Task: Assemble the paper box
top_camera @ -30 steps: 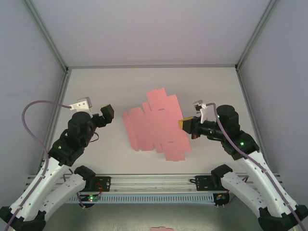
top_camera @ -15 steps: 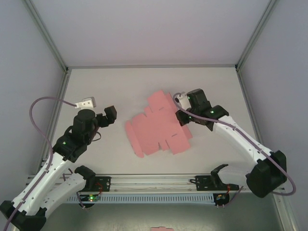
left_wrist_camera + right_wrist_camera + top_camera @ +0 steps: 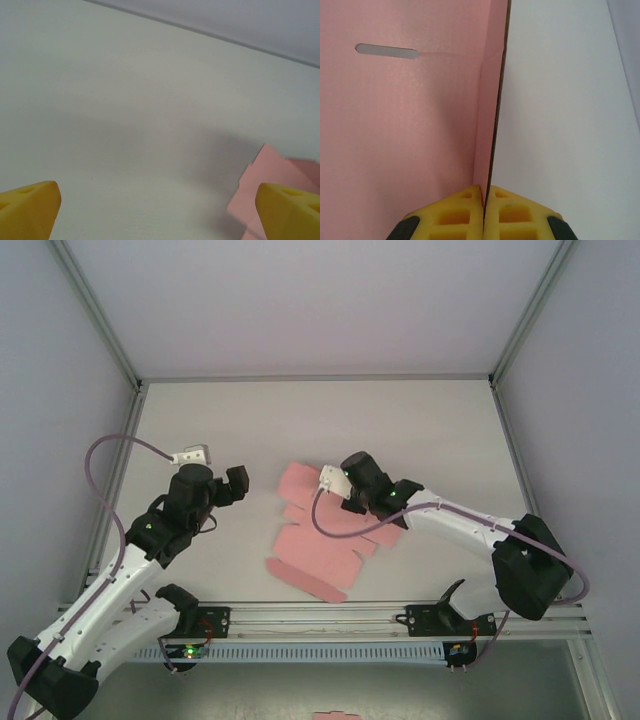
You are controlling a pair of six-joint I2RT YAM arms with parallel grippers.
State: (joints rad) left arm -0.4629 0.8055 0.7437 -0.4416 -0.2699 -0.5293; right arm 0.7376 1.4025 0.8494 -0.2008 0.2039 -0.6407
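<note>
Sheets: one flat paper box (image 3: 318, 540) | left tool (image 3: 160, 207) released | right tool (image 3: 484, 191) clenched on its flap

Paper box (image 3: 318, 540): one was there.
Grippers: two were there, left gripper (image 3: 237, 483) and right gripper (image 3: 484, 192).
Pink fragment (image 3: 335, 715): one.

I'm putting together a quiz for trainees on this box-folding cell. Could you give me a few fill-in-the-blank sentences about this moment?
1. The paper box is coloured ____.
2. The right claw is ____ on a thin panel of the paper box.
3. The left claw is ____ and holds nothing.

Missing words: pink; shut; open.
</note>
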